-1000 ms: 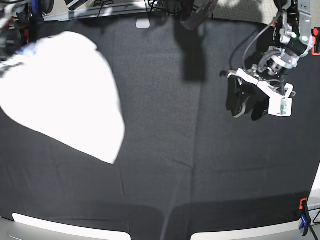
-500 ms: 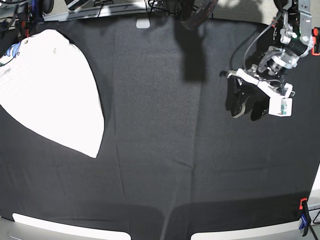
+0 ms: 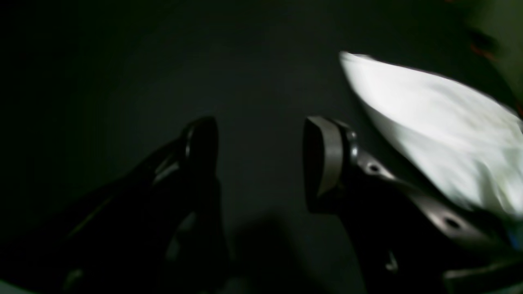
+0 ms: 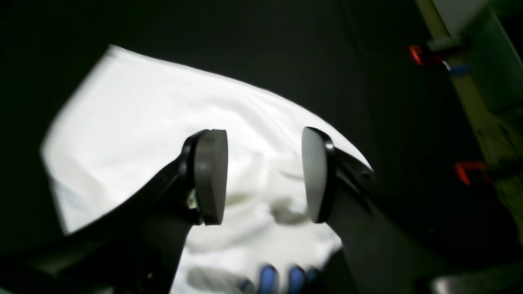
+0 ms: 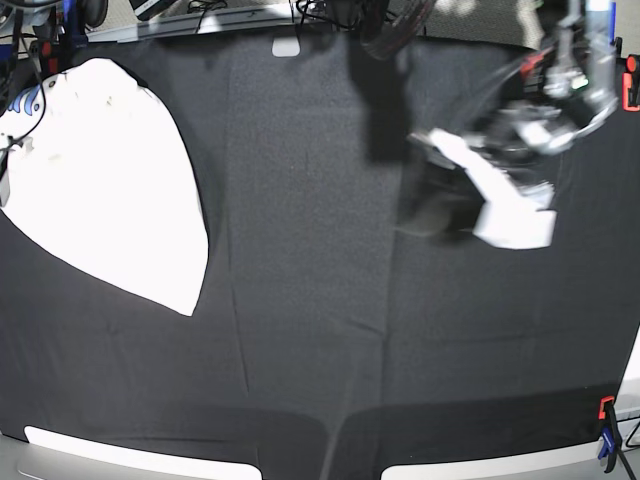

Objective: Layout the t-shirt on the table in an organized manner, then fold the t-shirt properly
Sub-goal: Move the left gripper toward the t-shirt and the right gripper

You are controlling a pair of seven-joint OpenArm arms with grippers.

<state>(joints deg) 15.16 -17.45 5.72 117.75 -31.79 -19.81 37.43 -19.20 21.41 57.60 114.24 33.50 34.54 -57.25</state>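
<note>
Right end effector is seen with pads held wide apart, nothing between them; the t-shirt lies directly below it, not gripped. Blue lettering is glimpsed at the shirt's nearest edge in the right wrist view.

The t-shirt is spread as a loose white mass at the surface's far left corner in the base view, plain side mostly up, one pointed end reaching toward the surface's middle.

Left end effector is likewise parted wide and empty; it is blurred in the base view, well apart from the shirt, above bare black cloth.

Handling is judged as follows: light, limp, no stiffness, prone to dragging and bunching on the wrinkled surface. Hold is best taken at a hem corner or shoulder seam, pinched through a single layer if possible; which edges are hem or collar cannot be told.
</note>
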